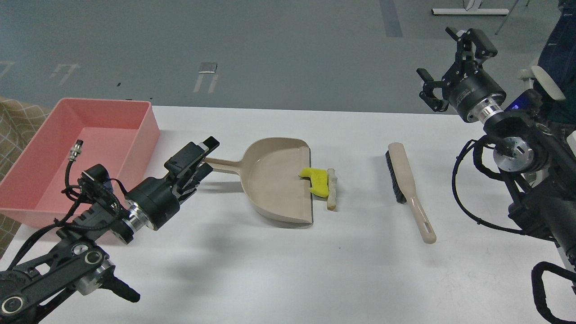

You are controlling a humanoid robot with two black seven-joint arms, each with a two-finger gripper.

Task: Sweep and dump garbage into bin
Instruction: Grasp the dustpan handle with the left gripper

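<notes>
white table (270, 279) w/ grey floor behind. left gripper (201, 158) fingers sit near the end of the beige dustpan (274, 180) handle; can't tell if clamped. yellow chunk (317, 180) and off-white stick (332, 189) lie at the pan lip, far side from those fingers. pink bin (144, 135) just beside them. right gripper (445, 63) spread wide, empty, raised well above the brush (405, 184). risk: lifting the pan now likely drops the scraps, since they're barely on the lip.

— Where does the single head view sit?
— High at the robot's own head, facing forward and down over the flat white counter (288, 270).
— How near?
— Close enough that both black arms enter from the lower corners; grey floor (270, 45) fills the top beyond the far edge.
</notes>
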